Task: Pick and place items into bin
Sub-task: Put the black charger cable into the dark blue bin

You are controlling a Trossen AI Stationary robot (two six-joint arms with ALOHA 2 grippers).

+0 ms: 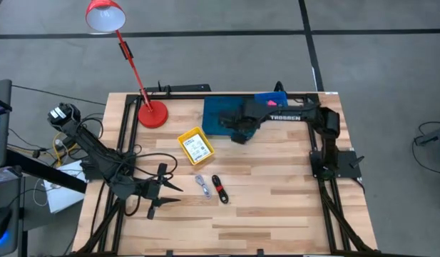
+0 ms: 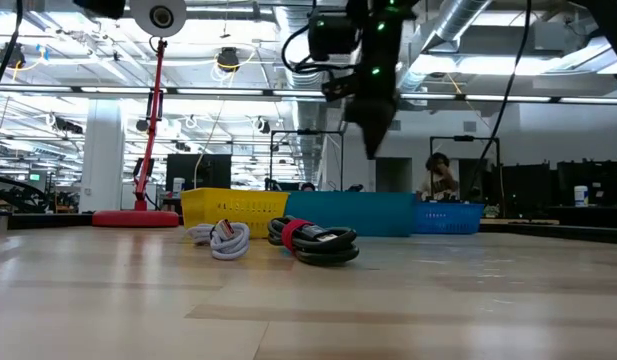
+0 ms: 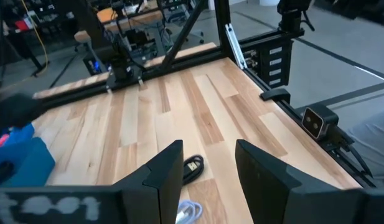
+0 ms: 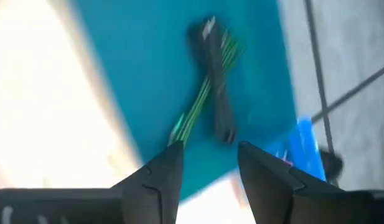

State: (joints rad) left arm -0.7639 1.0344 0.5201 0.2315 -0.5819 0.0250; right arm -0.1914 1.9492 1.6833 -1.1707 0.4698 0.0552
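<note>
My right gripper [image 1: 239,135] [image 4: 207,149] is open, hanging over the near edge of the teal bin [image 1: 223,114] [image 2: 353,213]. A black and green cable bundle [image 4: 210,81] lies on the bin's floor beyond its fingers. On the table lie a whitish clear cable coil [image 1: 201,185] [image 2: 223,238] and a black cable coil with a red band [image 1: 220,189] [image 2: 313,242]. My left gripper [image 1: 178,194] [image 3: 207,149] is open, raised over the table's left side, pointing at these two coils and apart from them. A pink bit [image 1: 266,102] sits in the small blue bin.
A yellow bin [image 1: 196,146] [image 2: 233,208] with a white label stands left of the teal bin. A small blue bin [image 1: 271,100] [image 2: 448,215] sits at the far edge. A red desk lamp's base [image 1: 152,114] stands at the far left. Bare wood lies toward the near edge.
</note>
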